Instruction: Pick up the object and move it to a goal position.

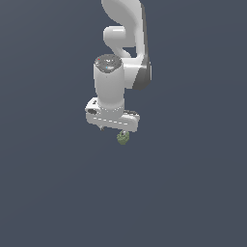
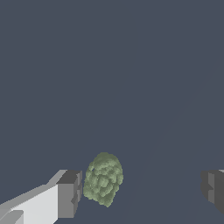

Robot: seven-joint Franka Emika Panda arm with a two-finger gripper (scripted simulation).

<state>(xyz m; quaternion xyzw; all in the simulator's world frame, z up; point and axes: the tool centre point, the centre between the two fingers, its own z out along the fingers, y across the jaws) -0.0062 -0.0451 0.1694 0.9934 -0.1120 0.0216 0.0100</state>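
Fingers (image 2: 70, 194) spread wide, grasping nothing; lump (image 2: 103, 178) lies between them, just beside one pad, far from the other. Best to centre over lump (image 1: 123, 138), then close gently before lifting.

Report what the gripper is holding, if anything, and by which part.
Nothing is held. The gripper is open: the olive-green lump sits between its fingers, close beside one finger and well clear of the other.
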